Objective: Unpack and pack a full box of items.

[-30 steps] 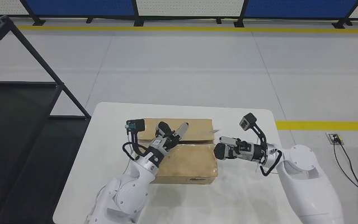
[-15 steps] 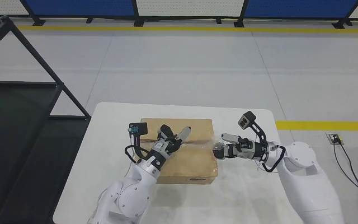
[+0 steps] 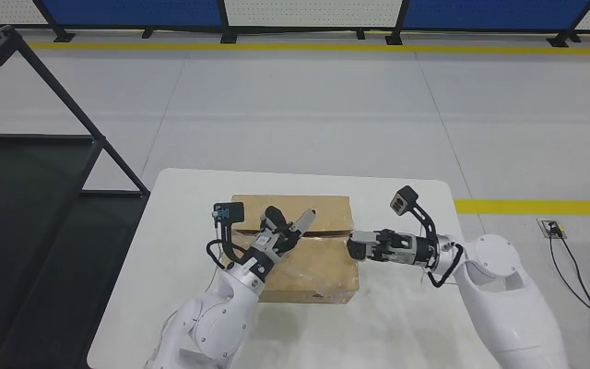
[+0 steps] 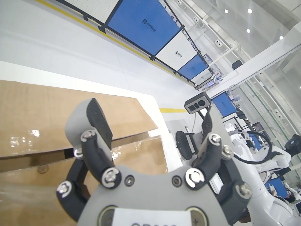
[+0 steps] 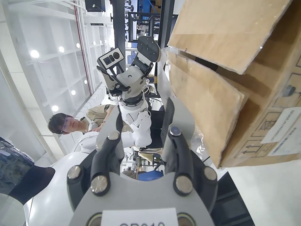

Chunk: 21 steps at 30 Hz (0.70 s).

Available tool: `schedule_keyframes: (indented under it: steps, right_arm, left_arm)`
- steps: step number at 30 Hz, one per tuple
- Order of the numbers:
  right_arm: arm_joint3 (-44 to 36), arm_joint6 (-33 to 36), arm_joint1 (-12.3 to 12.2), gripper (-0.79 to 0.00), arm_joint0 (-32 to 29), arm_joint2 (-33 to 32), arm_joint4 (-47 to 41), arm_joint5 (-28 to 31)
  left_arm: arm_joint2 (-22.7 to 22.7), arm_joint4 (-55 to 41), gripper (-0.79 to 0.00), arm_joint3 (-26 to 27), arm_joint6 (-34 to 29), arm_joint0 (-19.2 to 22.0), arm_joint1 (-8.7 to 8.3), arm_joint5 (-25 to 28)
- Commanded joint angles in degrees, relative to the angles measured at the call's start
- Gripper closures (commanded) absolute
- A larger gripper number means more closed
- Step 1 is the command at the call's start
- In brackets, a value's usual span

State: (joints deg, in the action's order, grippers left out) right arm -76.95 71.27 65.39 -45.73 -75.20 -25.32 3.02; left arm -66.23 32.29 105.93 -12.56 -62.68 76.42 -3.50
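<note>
Cardboard box (image 3: 318, 277) is open a crack. Left gripper (image 3: 289, 220), open, hangs over it; right gripper (image 3: 356, 247), half open and closing, beside it, should lift one flap (image 3: 318, 208) slowly.

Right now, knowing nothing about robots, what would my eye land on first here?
A brown cardboard box lies in the middle of the white table, its top gaping slightly along the centre seam. The left gripper hangs open just above the box's top. The right gripper is closing, about half open, at the box's end, level with that seam.
</note>
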Motion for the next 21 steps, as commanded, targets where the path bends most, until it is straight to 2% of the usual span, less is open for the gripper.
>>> schedule_keyframes:
  steps: [1,3,4,5,7,8,14,18,21]
  right_arm:
    - [0.0,-0.5,-0.1,-0.323,0.1,0.1,0.1,0.1]
    - [0.0,-0.9,-0.1,-0.382,0.1,0.2,0.5,0.3]
    - [0.1,-1.4,-0.2,-0.508,0.1,0.2,0.6,0.4]
    - [0.0,-1.5,-0.2,-0.551,0.2,0.3,0.8,0.5]
    - [-0.1,-1.6,-0.3,-0.742,0.3,0.4,1.2,0.9]
    - [-0.1,-1.5,-0.3,-0.785,0.4,0.5,1.5,1.3]
    - [-1.0,-2.2,-0.6,-0.785,1.0,1.5,5.3,4.1]
    - [-3.9,-1.9,-1.1,-0.785,-0.2,1.5,10.1,9.4]
    - [-7.6,-0.9,-1.6,-0.785,-2.2,1.1,14.2,14.9]
  left_arm:
    - [-0.2,0.0,-0.785,0.3,0.2,0.0,0.03,0.1]
    - [-0.8,-0.5,-0.785,0.9,0.4,-0.1,0.05,0.0]
    - [-1.2,-0.7,-0.785,1.3,0.5,-0.1,0.05,0.0]
    - [-1.6,-1.0,-0.785,1.8,0.5,-0.2,0.04,0.0]
    - [-2.6,-1.5,-0.785,3.2,0.7,-0.5,-0.01,0.2]
    - [-3.2,-1.8,-0.785,4.0,0.7,-0.7,-0.05,0.3]
    - [-9.6,-3.0,-0.785,10.3,1.9,-4.0,-0.64,1.8]
    - [-18.2,-6.3,-0.785,13.7,1.4,-8.6,-1.37,3.1]
    - [-26.0,-11.0,-0.785,15.5,-1.3,-12.7,-1.98,5.4]
